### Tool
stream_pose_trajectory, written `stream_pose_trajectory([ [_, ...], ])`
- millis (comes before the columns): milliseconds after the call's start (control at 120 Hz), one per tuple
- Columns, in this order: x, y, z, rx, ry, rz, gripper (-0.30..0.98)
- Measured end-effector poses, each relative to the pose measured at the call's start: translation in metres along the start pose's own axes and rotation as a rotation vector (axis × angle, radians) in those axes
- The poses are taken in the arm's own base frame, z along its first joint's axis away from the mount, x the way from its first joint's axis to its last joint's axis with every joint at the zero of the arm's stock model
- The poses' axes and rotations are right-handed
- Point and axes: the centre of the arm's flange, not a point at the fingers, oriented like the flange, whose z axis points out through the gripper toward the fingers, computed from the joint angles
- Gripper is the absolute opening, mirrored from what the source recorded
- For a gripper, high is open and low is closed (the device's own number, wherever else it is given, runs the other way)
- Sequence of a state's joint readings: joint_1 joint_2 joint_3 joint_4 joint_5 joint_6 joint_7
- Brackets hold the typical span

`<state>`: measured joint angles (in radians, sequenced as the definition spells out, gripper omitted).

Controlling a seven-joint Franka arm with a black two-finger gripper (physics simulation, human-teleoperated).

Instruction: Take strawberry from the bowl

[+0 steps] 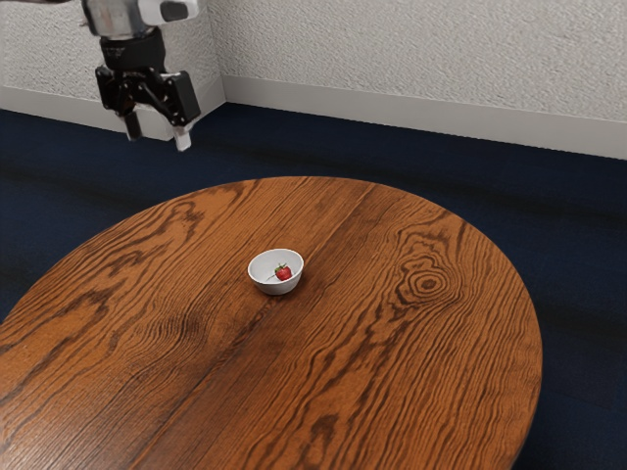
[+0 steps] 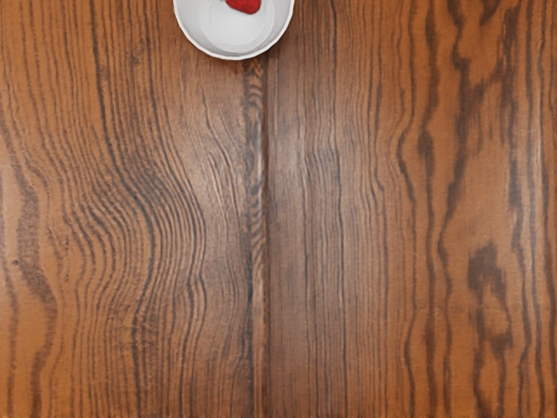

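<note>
Strawberry (image 1: pixel 284 274): small, bright red, green leafy cap toward 12 o'clock in the exterior view. Sits inside white bowl (image 1: pixel 277 289), off-centre toward 4 o'clock, bowl on round wood table (image 1: pixel 392 382). Gripper (image 1: pixel 158 135) well apart from bowl, between 10 and 11 o'clock, jaws released.

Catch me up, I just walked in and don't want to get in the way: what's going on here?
I'm here to take the red strawberry with green leaves out of the round white bowl, but at this moment I'm not handling anything. My black two-finger gripper is raised, its fingers apart with nothing between them, well clear of the bowl. The strawberry lies inside the bowl, which stands upright on the round brown wooden table.
</note>
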<state>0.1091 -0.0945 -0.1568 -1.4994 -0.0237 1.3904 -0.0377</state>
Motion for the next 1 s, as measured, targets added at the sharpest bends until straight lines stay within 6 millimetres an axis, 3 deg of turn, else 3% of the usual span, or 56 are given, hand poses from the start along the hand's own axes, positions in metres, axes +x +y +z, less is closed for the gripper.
stream_pose_trajectory([
  [100, 0.000, 0.006, 0.001, -0.007, -0.001, 0.007, 0.69],
  [150, -0.001, 0.011, 0.020, 0.001, -0.030, 0.011, 0.69],
  [233, 0.002, 0.022, 0.070, 0.028, -0.101, 0.027, 0.69],
  [283, 0.014, 0.023, 0.113, 0.036, -0.152, 0.030, 0.69],
  [392, 0.067, 0.014, 0.214, 0.043, -0.226, 0.035, 0.69],
  [500, 0.114, -0.001, 0.269, 0.019, -0.214, -0.003, 0.69],
  [558, 0.125, 0.002, 0.281, 0.001, -0.197, -0.040, 0.69],
  [658, 0.139, 0.014, 0.283, -0.023, -0.147, -0.107, 0.69],
  [775, 0.160, -0.003, 0.290, -0.031, -0.095, -0.233, 0.69],
  [867, 0.182, -0.006, 0.303, -0.036, -0.064, -0.297, 0.68],
  [1000, 0.215, -0.012, 0.323, -0.035, -0.029, -0.371, 0.47],
])
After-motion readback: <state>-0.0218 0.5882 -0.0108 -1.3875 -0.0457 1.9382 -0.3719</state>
